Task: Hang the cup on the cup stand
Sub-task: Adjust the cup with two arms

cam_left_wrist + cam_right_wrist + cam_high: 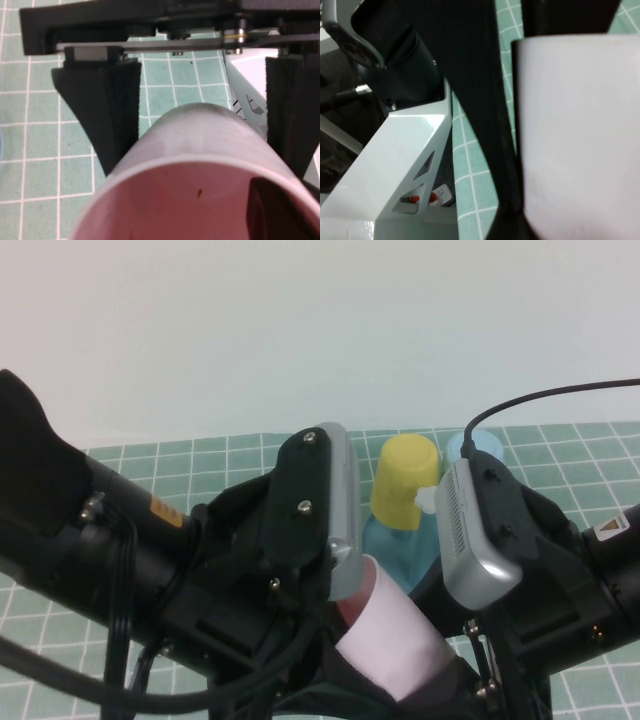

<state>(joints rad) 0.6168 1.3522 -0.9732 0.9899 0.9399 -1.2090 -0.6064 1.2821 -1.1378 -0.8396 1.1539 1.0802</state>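
Note:
The pale pink cup [395,635] hangs tilted above the table at the bottom centre, between both arms. Its mouth points toward my left gripper [205,170], whose two black fingers [107,115] sit against opposite sides of the cup [200,150]. My right gripper [460,670] is shut across the cup's other end, and one black finger [485,130] runs along the cup's wall [580,140]. Just behind the cup stands the blue cup stand [385,550] with a white flower-shaped knob [428,498]. Both grippers' fingertips are hidden by the cup.
A yellow cup [405,480] sits upside down on the stand, and a light blue cup [470,445] shows behind it. A green checked cloth [200,455] covers the table. White robot-base parts [405,150] lie close beside the right arm.

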